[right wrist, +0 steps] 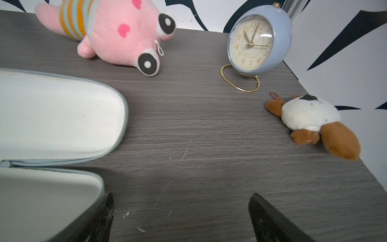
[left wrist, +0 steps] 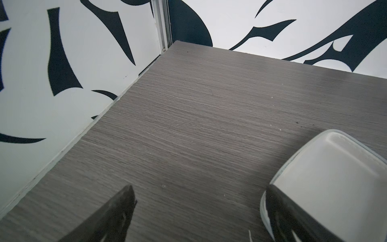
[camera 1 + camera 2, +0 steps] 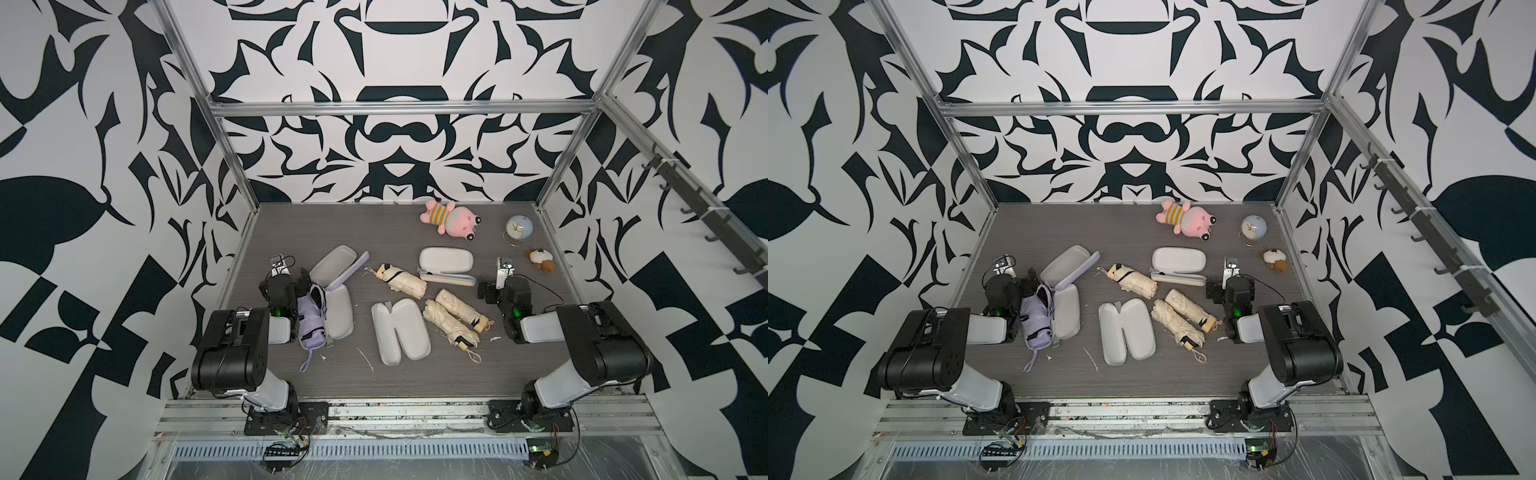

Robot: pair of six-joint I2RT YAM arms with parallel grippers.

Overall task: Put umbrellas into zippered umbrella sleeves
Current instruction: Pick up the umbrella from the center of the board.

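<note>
Lavender umbrella (image 3: 311, 318) lies at 9 o'clock of table (image 3: 415, 382) centre, just beside an open sleeve (image 3: 340, 309). It's likely soft, light, bunched fabric, so you'd best pinch mid-body, not the strap (image 3: 304, 361). Left gripper (image 2: 200, 190), right gripper (image 1: 181, 197) — jaws wide, empty.

Bare tabletop (image 3: 324, 226) back-left (pink plush (image 3: 451, 219), clock (image 3: 519, 228) back-right)

Right gripper (image 1: 181, 198): jaws spread wide, nothing between them, above the table (image 1: 188, 117). One finger (image 1: 98, 220) overlaps an open sleeve (image 1: 58, 113), lining facing up. Beyond: pink plush (image 1: 117, 35) lying down, clock (image 1: 257, 42) upright, brown-white plush (image 1: 310, 119) near the wall.
</note>
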